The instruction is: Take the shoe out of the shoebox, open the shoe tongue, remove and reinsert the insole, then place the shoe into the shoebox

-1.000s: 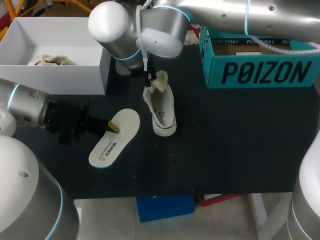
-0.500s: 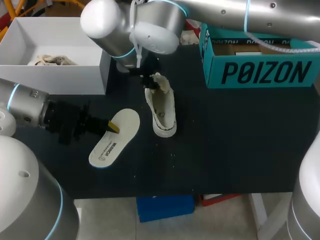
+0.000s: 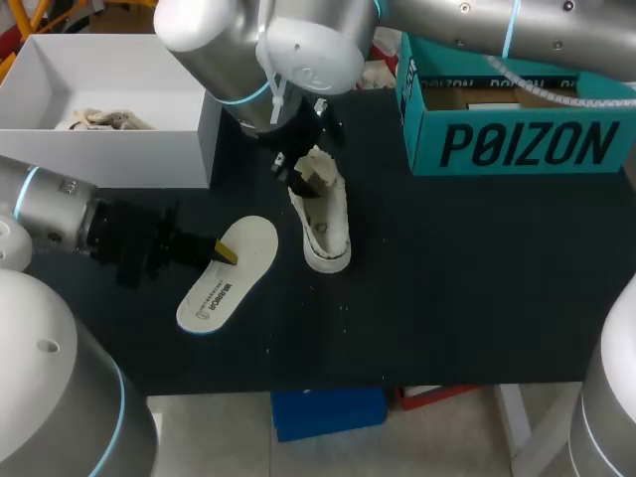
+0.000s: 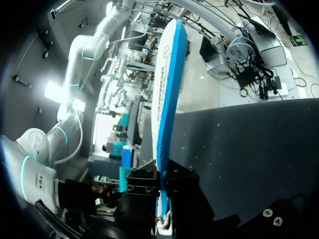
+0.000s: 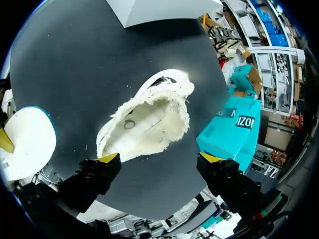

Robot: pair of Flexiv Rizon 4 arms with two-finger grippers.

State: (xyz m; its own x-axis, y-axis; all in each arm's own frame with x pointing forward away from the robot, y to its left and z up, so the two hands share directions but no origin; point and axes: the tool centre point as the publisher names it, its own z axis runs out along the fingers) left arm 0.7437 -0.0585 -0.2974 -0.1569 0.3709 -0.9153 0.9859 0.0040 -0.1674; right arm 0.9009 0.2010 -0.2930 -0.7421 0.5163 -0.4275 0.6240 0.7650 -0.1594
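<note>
The left arm enters low from the worktop's (image 3: pixel 447 278) left edge. The left gripper (image 3: pixel 221 250) is pinched on one side edge of the insole (image 3: pixel 227 276), which lies just left of the shoe (image 3: pixel 324 217). The right arm reaches in from the rear right corner. The right gripper (image 5: pixel 159 159) is spread wide above the shoe's open collar, near the worktop's middle. The white box (image 3: pixel 109 159) at the rear left corner holds crumpled cream stuffing (image 3: pixel 99 119). The contents of the teal shoebox (image 3: pixel 517 144) at the rear right cannot be told.
</note>
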